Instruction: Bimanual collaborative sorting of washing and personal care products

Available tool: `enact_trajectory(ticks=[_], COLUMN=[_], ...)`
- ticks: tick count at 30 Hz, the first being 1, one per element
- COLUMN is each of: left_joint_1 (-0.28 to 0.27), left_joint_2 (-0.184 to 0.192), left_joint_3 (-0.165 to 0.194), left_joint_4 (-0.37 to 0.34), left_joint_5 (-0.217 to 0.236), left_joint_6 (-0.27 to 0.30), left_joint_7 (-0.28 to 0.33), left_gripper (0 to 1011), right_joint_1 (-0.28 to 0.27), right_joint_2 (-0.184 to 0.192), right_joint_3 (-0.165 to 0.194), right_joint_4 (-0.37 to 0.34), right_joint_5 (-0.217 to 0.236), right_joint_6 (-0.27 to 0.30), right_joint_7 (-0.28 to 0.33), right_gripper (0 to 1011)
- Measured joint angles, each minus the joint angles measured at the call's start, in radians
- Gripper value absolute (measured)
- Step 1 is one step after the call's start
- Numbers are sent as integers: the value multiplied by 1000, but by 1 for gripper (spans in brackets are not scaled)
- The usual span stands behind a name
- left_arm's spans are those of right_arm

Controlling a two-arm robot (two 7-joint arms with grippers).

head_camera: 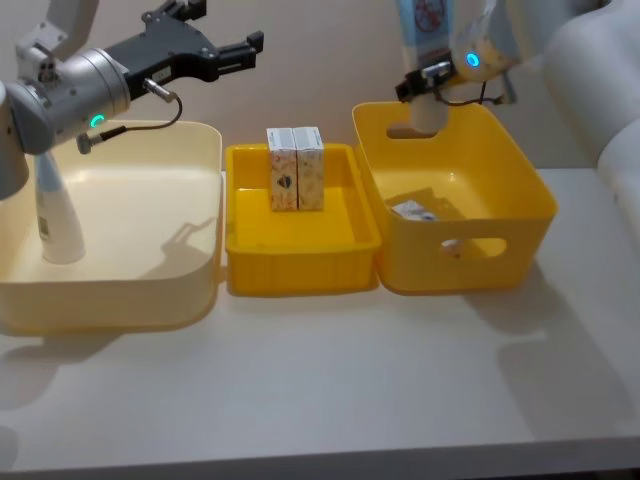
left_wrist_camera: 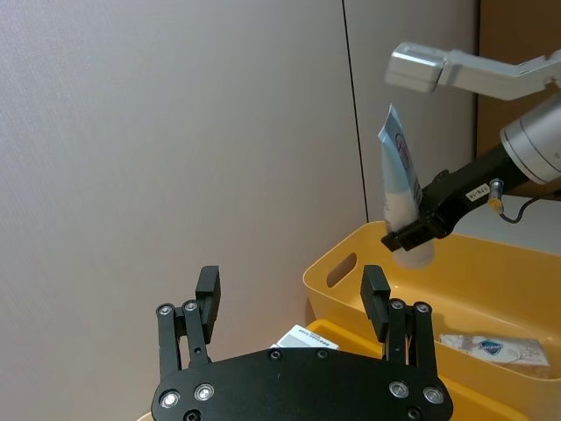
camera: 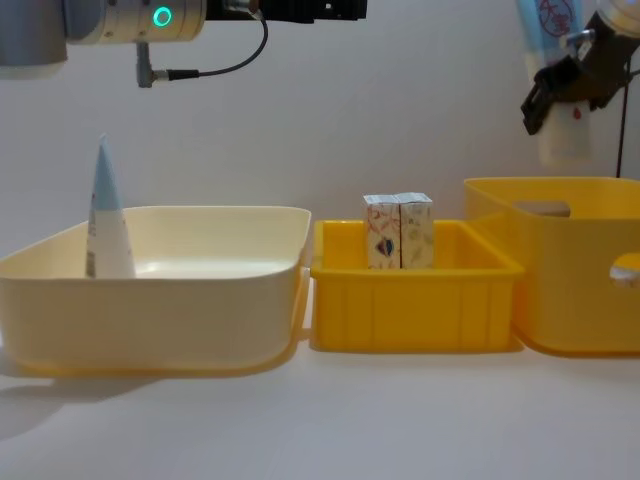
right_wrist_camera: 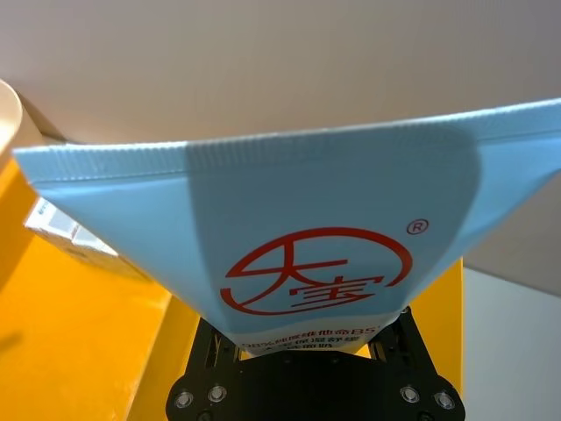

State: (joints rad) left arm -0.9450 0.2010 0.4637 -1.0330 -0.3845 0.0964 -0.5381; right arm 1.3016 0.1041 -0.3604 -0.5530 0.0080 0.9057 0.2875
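The right gripper (head_camera: 432, 78) clamps a blue tube (head_camera: 420, 22) above the tall yellow basket (head_camera: 520, 215) at three o'clock, the left gripper (head_camera: 245, 50) gapes wide above the cream tub (head_camera: 190, 270) holding another upright tube (head_camera: 55, 220), and two patterned cartons (head_camera: 296, 168) stand in the middle yellow tray (head_camera: 300, 270).

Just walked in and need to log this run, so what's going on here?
The right gripper holds a pale blue squeeze tube cap-down in the air above the deep yellow bin, where a small packet lies. The left gripper is open and empty, raised above the cream tub, where another tube stands upright. Two patterned cartons stand side by side in the shallow yellow tray between them.
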Motion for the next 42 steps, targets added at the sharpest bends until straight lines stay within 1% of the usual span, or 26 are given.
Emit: enact_trajectory(ticks=[1,2,5,6,8,9,10,11,13,15,16,18,20,21,22,23,24,25,28,30,31,42], left_joint_1=[0,0,0,0,0,0,0,0,0,0,0,0,0,0,0,0,0,0,0,0,0,0], left_joint_2=[0,0,0,0,0,0,0,0,0,0,0,0,0,0,0,0,0,0,0,0,0,0], left_joint_3=[0,0,0,0,0,0,0,0,0,0,0,0,0,0,0,0,0,0,0,0,0,0], left_joint_4=[0,0,0,0,0,0,0,0,0,0,0,0,0,0,0,0,0,0,0,0,0,0], left_joint_5=[0,0,0,0,0,0,0,0,0,0,0,0,0,0,0,0,0,0,0,0,0,0], left_joint_6=[0,0,0,0,0,0,0,0,0,0,0,0,0,0,0,0,0,0,0,0,0,0], left_joint_7=[0,0,0,0,0,0,0,0,0,0,0,0,0,0,0,0,0,0,0,0,0,0], left_gripper=[1000,1000,1000,1000,1000,1000,1000,1000,999,1000,1000,1000,999,1000,1000,1000,1000,1000,1000,1000,1000,1000], right_joint_1=[16,49,86,110,129,148,153,168,175,198,203,216,223,230,233,236,239,244,252,255,258,271], right_joint_2=[-1,-5,-9,-12,-14,-16,-17,-18,-19,-22,-22,-24,-24,-25,-26,-26,-26,-27,-28,-28,-29,-30], right_joint_3=[-5,-16,-28,-35,-41,-48,-49,-55,-57,-64,-66,-70,-72,-74,-75,-76,-76,-78,-81,-82,-83,-87], right_joint_4=[27,84,148,191,223,255,265,292,303,343,352,374,388,399,403,409,413,422,436,441,446,470], right_joint_5=[-2,-6,-10,-13,-16,-18,-19,-20,-21,-23,-24,-25,-27,-27,-28,-28,-29,-29,-30,-30,-31,-32], right_joint_6=[0,-2,-6,-9,-11,-13,-15,-16,-17,-20,-20,-22,-23,-23,-23,-24,-24,-25,-27,-27,-27,-29], right_joint_7=[9,28,55,69,83,93,98,108,113,126,130,139,143,148,149,152,154,157,162,164,165,174], right_gripper=[604,604,604,604,604,604,604,604,604,604,604,637,707,724,767,781,830,830,936,965,1001,1001])
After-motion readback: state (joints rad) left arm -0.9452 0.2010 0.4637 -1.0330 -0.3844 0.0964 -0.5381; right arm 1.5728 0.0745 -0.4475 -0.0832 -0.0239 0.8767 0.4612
